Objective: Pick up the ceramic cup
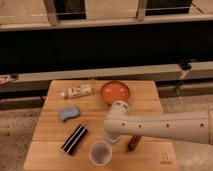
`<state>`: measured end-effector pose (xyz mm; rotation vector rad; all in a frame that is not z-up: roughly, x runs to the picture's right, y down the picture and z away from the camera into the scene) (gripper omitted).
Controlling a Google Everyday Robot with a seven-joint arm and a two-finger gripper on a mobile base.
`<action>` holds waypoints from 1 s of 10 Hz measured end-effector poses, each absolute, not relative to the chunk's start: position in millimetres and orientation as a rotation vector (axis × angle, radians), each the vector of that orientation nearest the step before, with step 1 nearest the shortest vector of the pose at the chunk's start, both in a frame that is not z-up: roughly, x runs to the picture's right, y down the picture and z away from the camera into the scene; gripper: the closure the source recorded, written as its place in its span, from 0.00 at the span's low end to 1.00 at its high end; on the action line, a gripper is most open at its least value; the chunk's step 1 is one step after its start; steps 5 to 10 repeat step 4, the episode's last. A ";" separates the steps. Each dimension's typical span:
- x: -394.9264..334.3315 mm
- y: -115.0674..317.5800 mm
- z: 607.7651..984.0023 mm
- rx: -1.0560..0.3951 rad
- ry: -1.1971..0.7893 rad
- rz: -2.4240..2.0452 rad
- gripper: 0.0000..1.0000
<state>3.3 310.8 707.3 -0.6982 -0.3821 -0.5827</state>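
Observation:
The ceramic cup [100, 152] is small, round and white with a greyish inside. It stands upright near the front edge of the wooden table [50, 150]. My white arm reaches in from the right, and its rounded end sits just behind and to the right of the cup. The gripper [114, 140] is at that end, pointing down at the table close to the cup's rim, mostly hidden under the arm. Nothing shows the cup lifted off the table.
An orange bowl [116, 92] sits at the back, and a white bottle [77, 91] lies on its side to its left. A blue sponge [69, 112] and a black striped bar [74, 139] lie left of the cup. A small reddish-brown item [134, 143] lies under the arm.

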 end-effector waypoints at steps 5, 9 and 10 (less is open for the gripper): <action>-4.1 294.8 722.5 -0.714 -0.430 -0.597 0.20; -4.1 294.8 722.5 -0.714 -0.430 -0.597 0.20; -4.1 294.8 722.5 -0.714 -0.430 -0.597 0.20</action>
